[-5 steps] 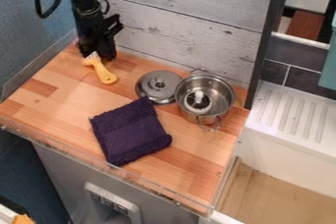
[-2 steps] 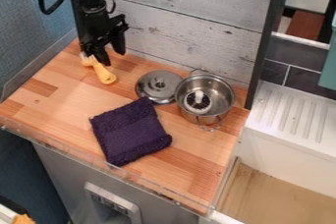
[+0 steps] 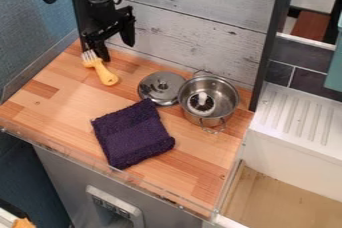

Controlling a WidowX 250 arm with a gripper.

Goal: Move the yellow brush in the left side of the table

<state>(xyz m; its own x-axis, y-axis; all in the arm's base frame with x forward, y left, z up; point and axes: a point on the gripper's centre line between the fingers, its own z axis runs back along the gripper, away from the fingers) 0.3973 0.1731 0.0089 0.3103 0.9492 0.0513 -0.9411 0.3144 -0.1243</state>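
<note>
The black gripper (image 3: 117, 48) hangs over the back left of the wooden counter, its two fingers spread apart with nothing between them. Just below and to its left, the yellow brush (image 3: 105, 75) lies on the counter, its pale bristles toward the back and its handle toward the front right. One fingertip is close to the bristle end; whether they touch I cannot tell.
A dark purple folded cloth (image 3: 133, 133) lies in the middle of the wooden counter (image 3: 60, 103). Right of the brush are a metal lid (image 3: 152, 92) and a steel pot (image 3: 229, 103) holding a small object. Walls (image 3: 180, 34) stand behind and at the left.
The gripper has risen and shifted a little right, its fingers spreading apart. More of the brush's bristle end is uncovered, while the brush has barely moved.
</note>
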